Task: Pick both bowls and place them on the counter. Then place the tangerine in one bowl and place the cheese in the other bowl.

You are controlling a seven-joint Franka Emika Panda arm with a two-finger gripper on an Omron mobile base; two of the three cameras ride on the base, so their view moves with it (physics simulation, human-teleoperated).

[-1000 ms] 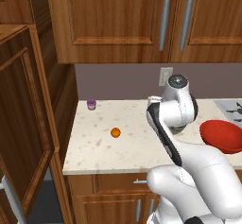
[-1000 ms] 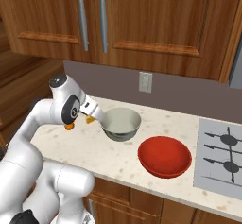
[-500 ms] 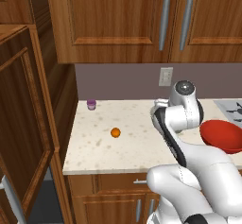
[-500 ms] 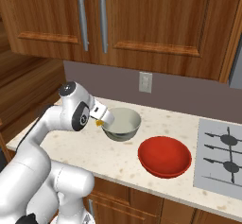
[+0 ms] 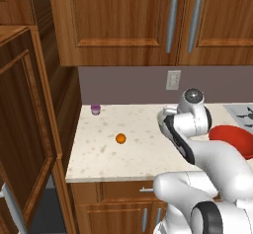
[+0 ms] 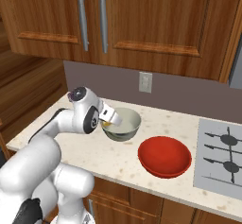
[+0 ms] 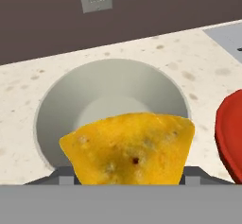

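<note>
Claw (image 6: 112,120) moved right w/ cheese (image 7: 130,148) pinched; now over pale bowl (image 6: 121,124) rim | red bowl (image 6: 164,156) beside

A small purple cup (image 5: 95,109) stood near the back wall. A wall outlet (image 6: 145,81) sat below wooden cabinets (image 6: 142,24). A stovetop (image 6: 222,152) lay at the right.

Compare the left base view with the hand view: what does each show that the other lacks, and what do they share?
Left base view alone: the tangerine lying loose on the counter, and a small purple cup near the wall. Hand view alone: the cheese held in the pincer, close above the pale bowl. Both: the counter, the wall outlet and part of the red bowl.
</note>
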